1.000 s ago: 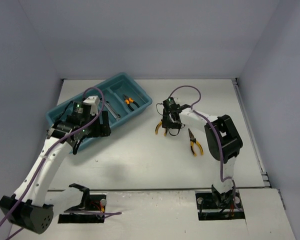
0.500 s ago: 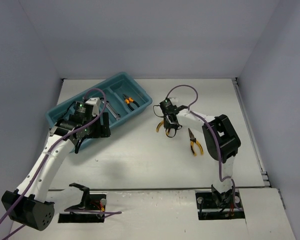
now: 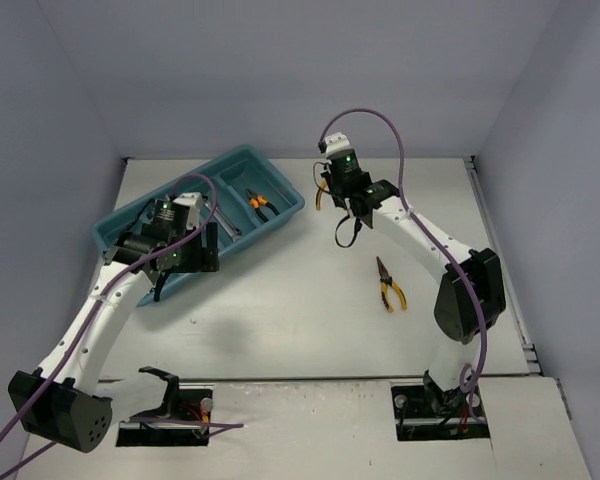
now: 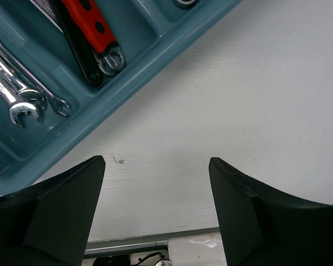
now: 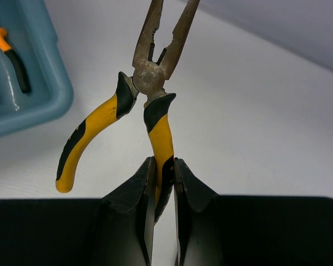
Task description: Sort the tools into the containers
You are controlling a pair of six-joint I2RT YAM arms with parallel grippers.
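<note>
Pliers, yellow-and-black handles (image 5: 149, 77): my right hand (image 5: 164, 166) is clamped shut on one handle only. The other handle hangs free and splayed to the side, and the nose is slightly parted and points away from the wrist. In the top view they sit above the bench (image 3: 280, 310), just beside the right end of the blue tray (image 3: 235, 152) and not over it.

Left hand (image 4: 156, 166): fingers spread wide with nothing between them. It hangs over bare bench just beside the tray's near wall.

Tray contents, left wrist view: red-handled wrench (image 4: 91, 27) in one compartment, with a black-handled tool lying against it. A cluster of silver wrenches (image 4: 22, 94) is in the next compartment. The right-end compartment holds small orange pliers (image 3: 259, 203).

Second pliers (image 3: 388, 285) lie flat on the bench, well apart from the tray and near my right arm.
</note>
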